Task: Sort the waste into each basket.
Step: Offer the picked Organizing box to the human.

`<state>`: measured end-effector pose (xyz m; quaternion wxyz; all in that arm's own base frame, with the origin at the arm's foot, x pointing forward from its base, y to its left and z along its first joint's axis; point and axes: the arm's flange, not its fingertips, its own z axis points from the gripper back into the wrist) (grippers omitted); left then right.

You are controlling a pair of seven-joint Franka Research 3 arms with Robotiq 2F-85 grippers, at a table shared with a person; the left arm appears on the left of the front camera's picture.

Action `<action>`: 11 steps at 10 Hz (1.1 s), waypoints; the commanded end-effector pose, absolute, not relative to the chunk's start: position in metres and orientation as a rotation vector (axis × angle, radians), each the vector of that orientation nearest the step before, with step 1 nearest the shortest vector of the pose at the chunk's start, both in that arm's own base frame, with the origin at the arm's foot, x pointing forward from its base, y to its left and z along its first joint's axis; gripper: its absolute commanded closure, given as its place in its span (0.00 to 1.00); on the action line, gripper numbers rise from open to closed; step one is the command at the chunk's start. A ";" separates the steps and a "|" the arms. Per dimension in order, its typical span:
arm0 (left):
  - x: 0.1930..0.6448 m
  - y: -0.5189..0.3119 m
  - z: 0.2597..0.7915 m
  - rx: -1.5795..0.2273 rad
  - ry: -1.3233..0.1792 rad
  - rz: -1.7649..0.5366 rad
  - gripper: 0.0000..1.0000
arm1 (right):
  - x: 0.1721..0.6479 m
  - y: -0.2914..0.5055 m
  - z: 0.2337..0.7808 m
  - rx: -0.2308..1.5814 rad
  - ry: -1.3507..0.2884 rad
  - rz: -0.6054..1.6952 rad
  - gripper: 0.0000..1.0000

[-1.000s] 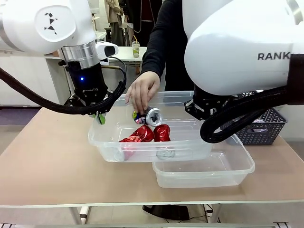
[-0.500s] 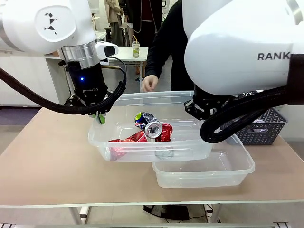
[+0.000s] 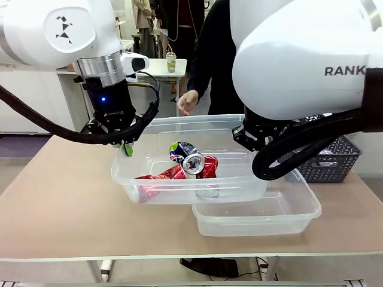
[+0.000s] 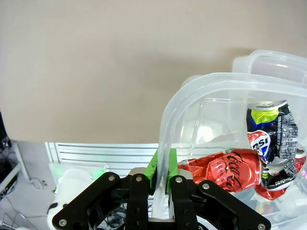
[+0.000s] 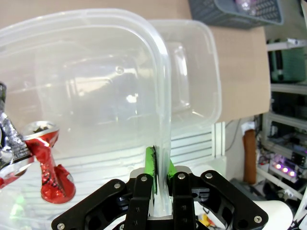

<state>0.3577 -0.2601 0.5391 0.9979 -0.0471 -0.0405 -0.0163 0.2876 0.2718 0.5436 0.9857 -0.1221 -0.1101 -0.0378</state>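
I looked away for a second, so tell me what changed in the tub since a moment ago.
The person's hand let go of the blue can and pulled back out of the held tub; the can now lies on the red cans, which shifted slightly left. Both grippers, left and right, stay clamped on the tub's rim. The lower tub is unchanged.

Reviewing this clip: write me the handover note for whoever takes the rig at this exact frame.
Left gripper: shut on the rim of the raised clear plastic tub, at its left end.
Right gripper: shut on the same tub's rim, at the opposite end.
In the tub: crushed red cans, a crushed blue can.
A second, empty clear tub sits on the table, below and in front of it.
Person's hand is beyond the tub, touching nothing.
Done: tub held aloft by both arms. Left: all the sorting.
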 end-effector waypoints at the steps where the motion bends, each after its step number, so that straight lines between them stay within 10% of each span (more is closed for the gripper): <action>1: 0.353 -0.254 0.543 -0.100 -0.088 -0.042 0.93 | 0.288 0.270 0.545 -0.269 -0.203 -0.055 0.95; 11: 0.519 -0.293 0.555 -0.050 -0.094 -0.006 0.93 | 0.458 0.295 0.534 -0.151 -0.109 0.153 0.95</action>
